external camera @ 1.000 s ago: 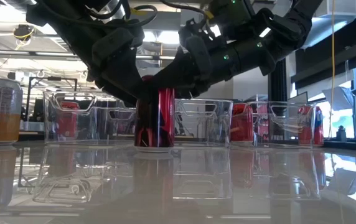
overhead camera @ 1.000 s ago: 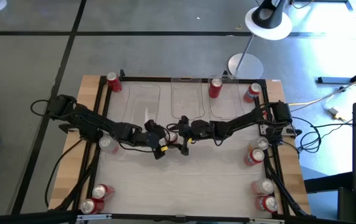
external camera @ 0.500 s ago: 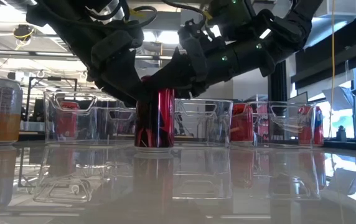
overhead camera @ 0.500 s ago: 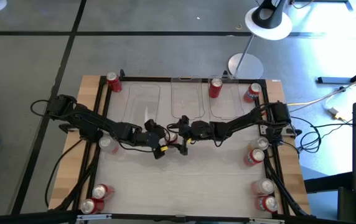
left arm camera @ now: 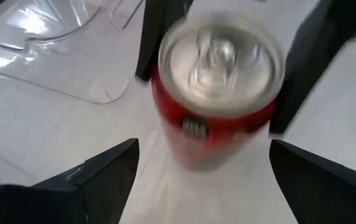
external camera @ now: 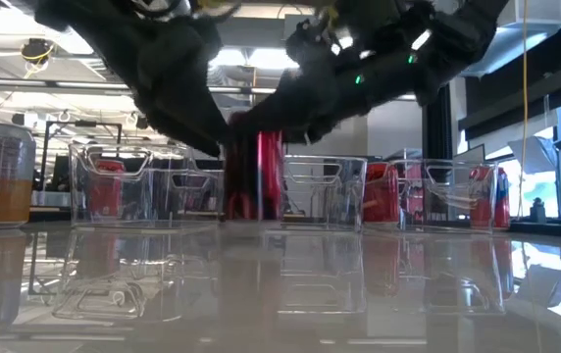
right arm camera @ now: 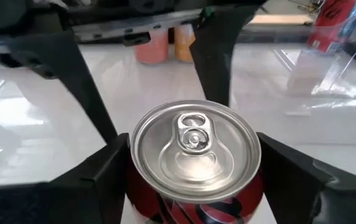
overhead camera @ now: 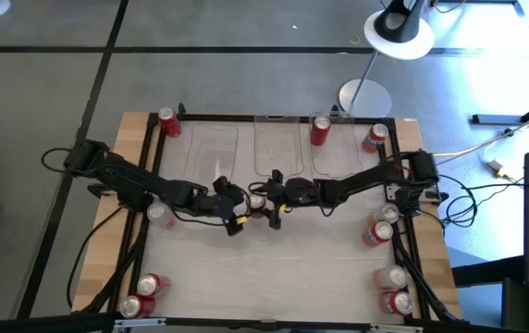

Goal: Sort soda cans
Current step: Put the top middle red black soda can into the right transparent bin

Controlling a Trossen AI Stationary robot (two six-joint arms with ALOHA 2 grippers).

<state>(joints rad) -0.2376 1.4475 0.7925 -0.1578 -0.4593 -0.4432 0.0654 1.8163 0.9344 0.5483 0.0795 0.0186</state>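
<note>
A red soda can (right arm camera: 193, 149) with a silver top stands upright at the table's middle (overhead camera: 257, 201), in front of three clear bins (overhead camera: 278, 148). My right gripper (right arm camera: 193, 171) comes at it from the right and is shut on it. My left gripper (left arm camera: 203, 149) reaches in from the left and is open; its fingertips stand on either side of the can's upper part without touching it. In the low view the can (external camera: 253, 172) shows under both dark grippers, with its base a little above the table. My right gripper pinches the can's red side wall (right arm camera: 134, 193) just below the rim, one finger (right arm camera: 106, 174) on each opposite side. The fingers slant down from the table's right side. The can stays upright, its base just clear of the table.
Red cans stand along the far edge (overhead camera: 169, 122), (overhead camera: 320, 129), (overhead camera: 375, 139). More cans cluster at the right edge (overhead camera: 378, 231), (overhead camera: 396, 277), and at the near left corner (overhead camera: 149, 285). A silver can (overhead camera: 158, 215) stands at the left. The glossy table top (overhead camera: 274, 268) lies near.
My right gripper has closed onto the can's sides and raised it a little: in the low view the can's base has left the table and shifted slightly right. My left gripper has stayed open beside the can.
</note>
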